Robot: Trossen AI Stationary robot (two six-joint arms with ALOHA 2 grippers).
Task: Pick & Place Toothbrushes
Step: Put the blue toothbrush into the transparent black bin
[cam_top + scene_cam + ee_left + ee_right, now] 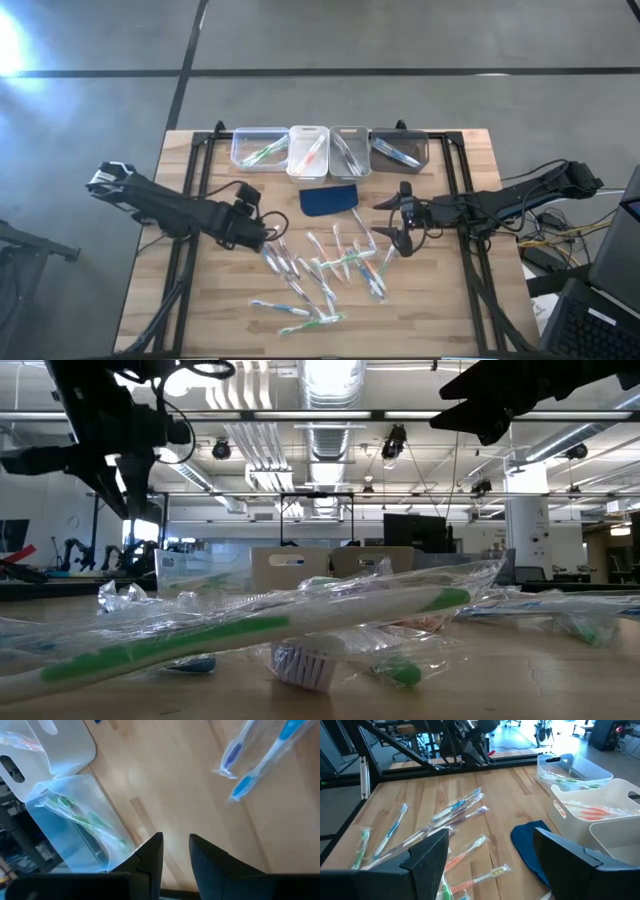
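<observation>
The left gripper (270, 237) hangs above the worktop's left half, its 2 fingers (150, 857) narrowly parted with only bare wood showing in the gap — nothing is held and nothing touched. Just past its tips lie a purple-accented and a blue-accented toothbrush in clear wrappers.

The right gripper (392, 218) hovers over the right half of the worktop (220, 320), higher than the left one. Its fingers (427, 855) stand wide apart and empty, with the scattered pile showing between and below them in its wrist view.

The toothbrushes (325, 275) lie loose in a jumble across the middle of the worktop and toward its front edge — green, orange, purple and blue ones, crossing each other at all angles. In the low view, a green-striped one in its crinkled wrapper runs across the foreground.

A dark blue pad (328, 199) lies between the grippers, a little nearer the back edge. Along that back edge stand 4 bins (330, 150) side by side. The leftmost clear bin holds green brushes, the white one beside it orange ones, and the 2 on the right each hold wrapped brushes whose colours I cannot tell.
</observation>
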